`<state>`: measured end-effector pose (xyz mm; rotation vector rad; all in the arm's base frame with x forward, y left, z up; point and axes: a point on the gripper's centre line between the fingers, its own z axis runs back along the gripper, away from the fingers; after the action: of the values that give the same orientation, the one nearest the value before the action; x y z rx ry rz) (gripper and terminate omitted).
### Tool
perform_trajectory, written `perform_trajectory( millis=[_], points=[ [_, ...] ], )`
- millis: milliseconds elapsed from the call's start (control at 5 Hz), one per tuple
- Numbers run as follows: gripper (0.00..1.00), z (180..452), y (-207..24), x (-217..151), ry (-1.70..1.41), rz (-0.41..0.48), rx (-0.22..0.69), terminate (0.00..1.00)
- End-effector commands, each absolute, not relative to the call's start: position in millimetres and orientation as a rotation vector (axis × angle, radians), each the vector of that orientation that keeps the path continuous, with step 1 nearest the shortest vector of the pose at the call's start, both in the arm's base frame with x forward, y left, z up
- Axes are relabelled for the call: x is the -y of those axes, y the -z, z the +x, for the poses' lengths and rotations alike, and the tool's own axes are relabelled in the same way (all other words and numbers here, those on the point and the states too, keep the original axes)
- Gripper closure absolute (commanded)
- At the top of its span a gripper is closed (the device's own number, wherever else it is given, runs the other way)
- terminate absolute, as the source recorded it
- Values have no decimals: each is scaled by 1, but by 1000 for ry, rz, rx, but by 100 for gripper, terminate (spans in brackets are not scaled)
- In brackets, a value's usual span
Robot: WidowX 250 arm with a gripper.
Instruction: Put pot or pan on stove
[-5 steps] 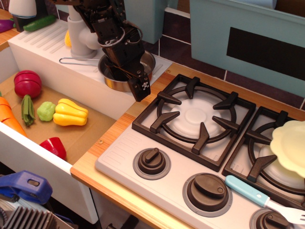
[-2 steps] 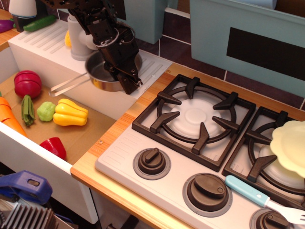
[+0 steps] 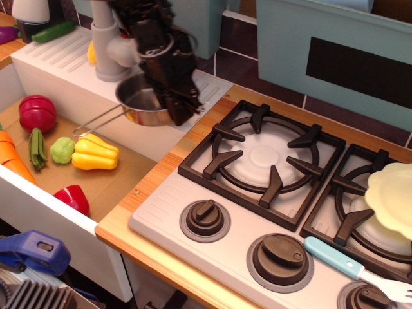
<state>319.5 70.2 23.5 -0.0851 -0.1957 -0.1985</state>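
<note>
The small shiny steel saucepan (image 3: 136,102) is at the white ribbed drainboard (image 3: 58,55), left of the stove. Its thin wire handle (image 3: 96,121) points down-left over the sink. My black gripper (image 3: 176,108) comes down from above and is shut on the pan's right rim; it is motion-blurred. The grey-white stove (image 3: 164,209) lies to the right, with black grates and brown knobs. Its left burner grate (image 3: 264,156) is bare.
A pale yellow scalloped plate (image 3: 391,195) sits on the right burner. A blue-handled spatula (image 3: 331,255) lies by the front knobs. A white faucet (image 3: 108,46) stands behind the pan. Toy vegetables, including a yellow pepper (image 3: 94,152), lie in the sink.
The gripper has closed on the pan's rim. The pan's handle has swung from pointing left to pointing down-left.
</note>
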Motion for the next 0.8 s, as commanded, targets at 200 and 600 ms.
perform_trajectory(
  millis=[200,600],
  points=[
    [100,329,-71,-2,30,10,278,0],
    [0,339,-74,46,-110,-45,297,0]
  ],
)
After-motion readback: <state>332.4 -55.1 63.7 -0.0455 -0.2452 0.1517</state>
